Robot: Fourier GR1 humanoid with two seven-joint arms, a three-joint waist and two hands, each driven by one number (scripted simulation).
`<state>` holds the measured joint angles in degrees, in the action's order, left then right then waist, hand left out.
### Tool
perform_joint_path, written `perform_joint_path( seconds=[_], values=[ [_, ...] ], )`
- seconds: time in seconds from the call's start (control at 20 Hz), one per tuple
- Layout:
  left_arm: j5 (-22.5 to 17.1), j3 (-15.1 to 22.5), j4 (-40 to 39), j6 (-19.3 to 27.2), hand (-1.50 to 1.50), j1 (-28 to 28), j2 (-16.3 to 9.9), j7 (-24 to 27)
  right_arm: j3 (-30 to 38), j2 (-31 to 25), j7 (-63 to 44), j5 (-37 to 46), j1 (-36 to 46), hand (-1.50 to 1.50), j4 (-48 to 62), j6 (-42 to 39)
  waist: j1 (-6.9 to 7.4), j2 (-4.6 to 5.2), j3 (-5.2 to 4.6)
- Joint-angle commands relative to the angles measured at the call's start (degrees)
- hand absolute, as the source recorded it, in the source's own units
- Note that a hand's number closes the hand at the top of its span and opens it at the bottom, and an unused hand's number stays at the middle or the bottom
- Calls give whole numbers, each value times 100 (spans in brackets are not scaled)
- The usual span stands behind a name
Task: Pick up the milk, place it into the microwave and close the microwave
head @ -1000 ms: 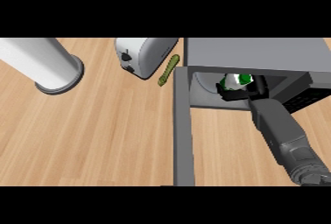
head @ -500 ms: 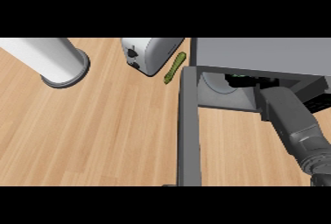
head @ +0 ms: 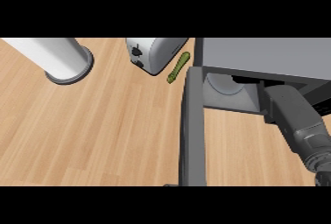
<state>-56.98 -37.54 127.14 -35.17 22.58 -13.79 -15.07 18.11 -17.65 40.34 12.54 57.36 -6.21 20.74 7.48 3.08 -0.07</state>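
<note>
Grey microwave (head: 265, 54) at the counter's (head: 97, 127) far right, its door (head: 192, 131) swung open toward the viewer, right forearm (head: 297, 120) reaching into the cavity, right hand hidden inside so its fingers cannot be told, milk not visible, toaster (head: 152, 52) and green object (head: 178, 68) left of the microwave, grey cylinder (head: 61, 59) further left.

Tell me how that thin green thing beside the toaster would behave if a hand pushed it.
The green thing is long, narrow and lies flat on the wooden counter, so it would probably slide or swivel rather than tip. It looks small next to the toaster, so likely light. Whether it is stiff or would roll, I cannot tell.
</note>
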Motion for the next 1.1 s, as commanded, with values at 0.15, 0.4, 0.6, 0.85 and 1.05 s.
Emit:
perform_joint_path(
  seconds=[0.15,0.4,0.6,0.85,1.05],
  values=[
    [81,77,-111,-54,-150,-202,-64,10,-64,-387,-166,92,239,150,33,105,167,159,47],
    [121,94,-222,-157,-150,-183,-73,-3,-3,-425,-135,3,222,150,86,198,280,166,41],
    [247,150,-189,-78,-150,-278,-77,-38,11,-495,-46,-42,197,150,125,257,293,225,52],
    [368,77,-193,-89,-150,-374,-121,10,81,-525,72,-164,169,150,194,231,341,240,59],
    [486,84,-298,-57,-150,-498,-256,-52,47,-621,-24,-165,372,150,236,147,329,298,61]
  ],
)
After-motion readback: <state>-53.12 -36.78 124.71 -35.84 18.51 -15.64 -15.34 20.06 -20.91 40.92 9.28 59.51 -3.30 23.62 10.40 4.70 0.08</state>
